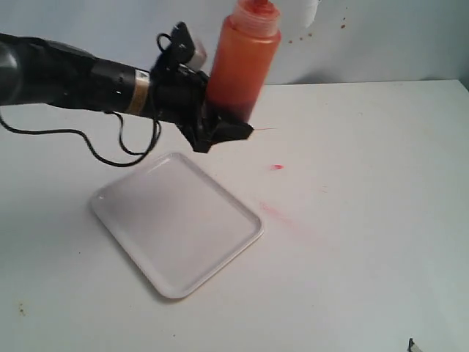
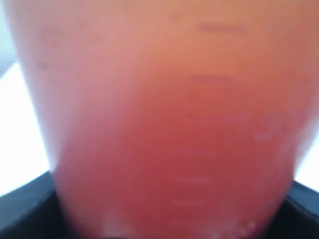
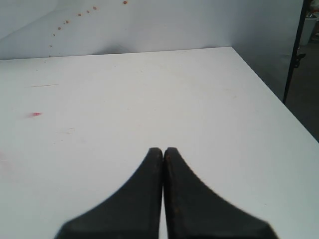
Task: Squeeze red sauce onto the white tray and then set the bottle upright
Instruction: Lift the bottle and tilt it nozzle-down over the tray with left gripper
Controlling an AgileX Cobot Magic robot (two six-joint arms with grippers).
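- The left arm (image 1: 51, 73) reaches in from the left edge of the exterior view, dark and roughly level, with a thin black cable (image 1: 110, 150) looping down from it toward the table (image 1: 366, 257).
- The white tray (image 1: 176, 220) lies flat on the table, turned so one corner points away from the camera. It sits below the arm, apart from both the arm and the gripper.
- The left gripper (image 1: 229, 121) is clamped around the lower end of the bottle (image 1: 245, 59), with a dark finger (image 1: 220, 130) showing at the bottle's base.
- The bottle is held clear of the table, nearly upright with a slight lean, up and to the right of the tray's far corner. Its top runs out of the frame. In the left wrist view its orange-red body (image 2: 169, 124) fills almost the whole picture, too blurred for detail.
- A small blob of red sauce (image 1: 276, 167) lies on the bare table just right of the tray, not on it. The right wrist view shows it too (image 3: 34, 114).
- A faint pink smear (image 1: 277, 213) marks the table below the blob, near the tray's right corner.
- Red specks (image 1: 308, 26) dot the wall (image 1: 388, 44) behind.
- The right gripper (image 3: 163, 154) hangs over bare table, its two black fingers pressed together and holding nothing.
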